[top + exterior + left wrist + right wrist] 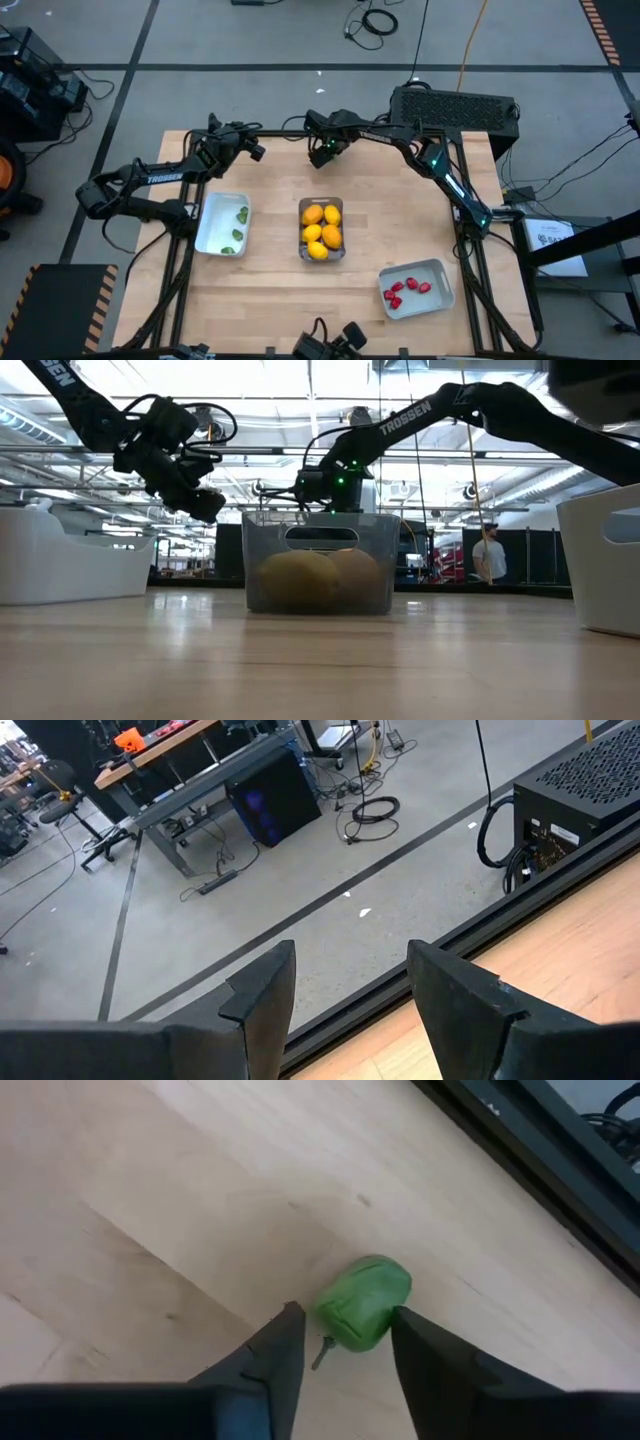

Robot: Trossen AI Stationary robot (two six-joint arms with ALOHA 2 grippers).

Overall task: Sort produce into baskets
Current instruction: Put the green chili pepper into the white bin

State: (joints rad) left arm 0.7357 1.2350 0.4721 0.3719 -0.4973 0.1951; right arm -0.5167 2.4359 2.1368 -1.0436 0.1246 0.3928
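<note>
We see the right gripper low over the table's far edge | its fingers part-open, bracketing a green piece, contact unclear | piece glossy, rounded, small stem, lying between the fingertips | left gripper raised, open, empty

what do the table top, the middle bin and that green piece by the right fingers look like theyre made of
Table top: looks like light wood, visible grain and plank seams, dull sheen.
Middle bin: likely clear plastic; the yellow fruit shows through its wall.
Green piece: probably moulded plastic or rubber, smooth and slightly glossy; cannot tell which.
</note>
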